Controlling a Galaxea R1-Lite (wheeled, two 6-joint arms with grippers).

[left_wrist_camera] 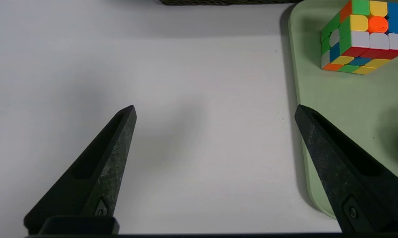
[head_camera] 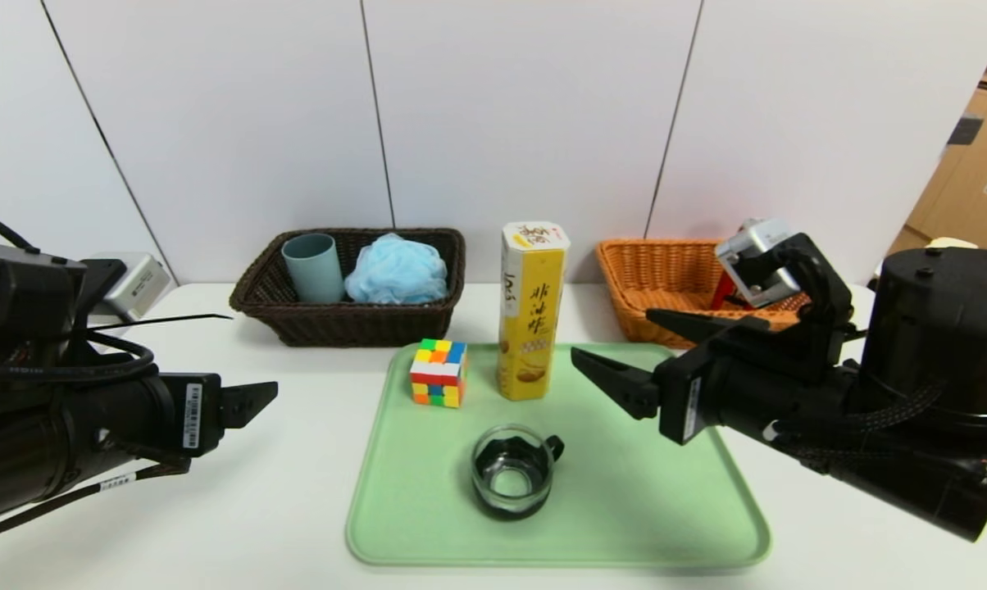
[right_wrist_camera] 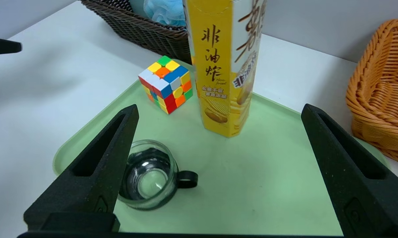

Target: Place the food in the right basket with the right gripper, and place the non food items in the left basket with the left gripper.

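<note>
My right gripper hangs w/ jaws wide apart, nothing held, over the green plastic tray's right side. The tall yellow hexagonal snack carton stands upright straight ahead of its tips, long axis vertical, nearer this arm. Left gripper, also spread, idles off-tray.

We are seeing matte black arms trailing black cables, white barcode labels near each wrist, and tapered black fingers showing small screws and long recessed slots.
</note>
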